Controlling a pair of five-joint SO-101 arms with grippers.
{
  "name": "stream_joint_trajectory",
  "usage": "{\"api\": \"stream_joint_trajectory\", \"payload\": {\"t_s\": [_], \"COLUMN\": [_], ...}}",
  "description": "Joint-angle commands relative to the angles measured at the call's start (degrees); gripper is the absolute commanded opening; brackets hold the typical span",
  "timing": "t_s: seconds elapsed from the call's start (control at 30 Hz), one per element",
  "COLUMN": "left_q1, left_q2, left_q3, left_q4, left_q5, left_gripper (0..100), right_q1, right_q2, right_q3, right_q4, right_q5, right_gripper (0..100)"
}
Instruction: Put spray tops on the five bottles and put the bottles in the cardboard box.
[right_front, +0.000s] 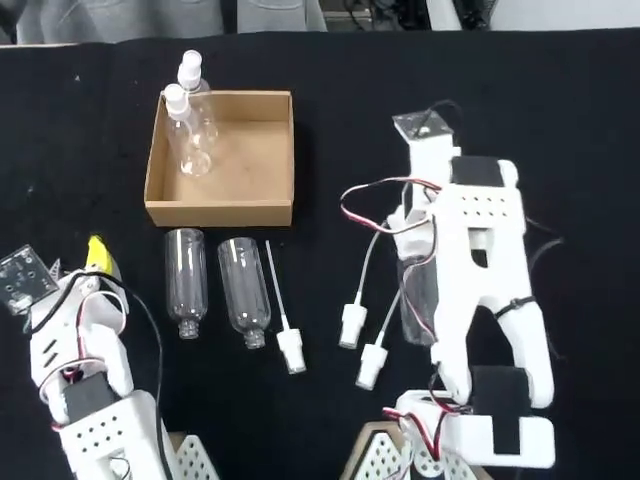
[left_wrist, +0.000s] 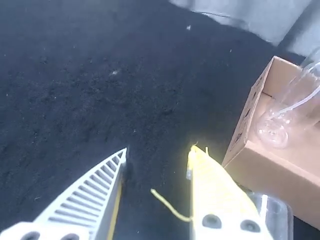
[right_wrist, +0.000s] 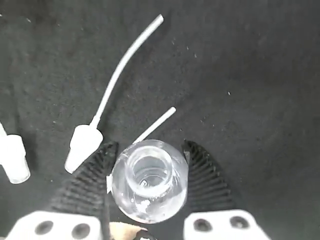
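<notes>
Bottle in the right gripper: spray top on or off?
Off. The bottle shows a bare open neck in the right gripper; loose spray tops lie beside it.

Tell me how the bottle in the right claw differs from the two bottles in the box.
The held bottle has an open neck with no top; the boxed bottles each wear a white spray top. The held bottle is gripped by the right claw over the table; the boxed bottles rest in the box, untouched. All are clear plastic.
</notes>
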Motion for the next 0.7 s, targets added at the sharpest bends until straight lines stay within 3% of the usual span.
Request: {"api": "stream_joint_trajectory", "payload": {"t_s": [0.0, 0.27, 0.67], "left_q1": [0.1, 0.0, 0.0], "left_q2": [-4.7, -7.5, -7.6], "left_q3": [-0.7, 0.7, 0.9], "left_q4": [3.2, 3.4, 3.4], "left_q5": [-0.4, -0.5, -0.5], "left_gripper": [18, 18, 18], "right_q1": [-2.8, -3.3, -3.4], "right_q2": [-0.5, -1.5, -17.6], "right_q3": [-4.2, -4.3, -3.6], "right_q4": [0.6, 0.6, 5.0], "right_q5": [-0.7, -3.4, -3.6], "right_gripper": [3.9, 3.9, 3.9]}}
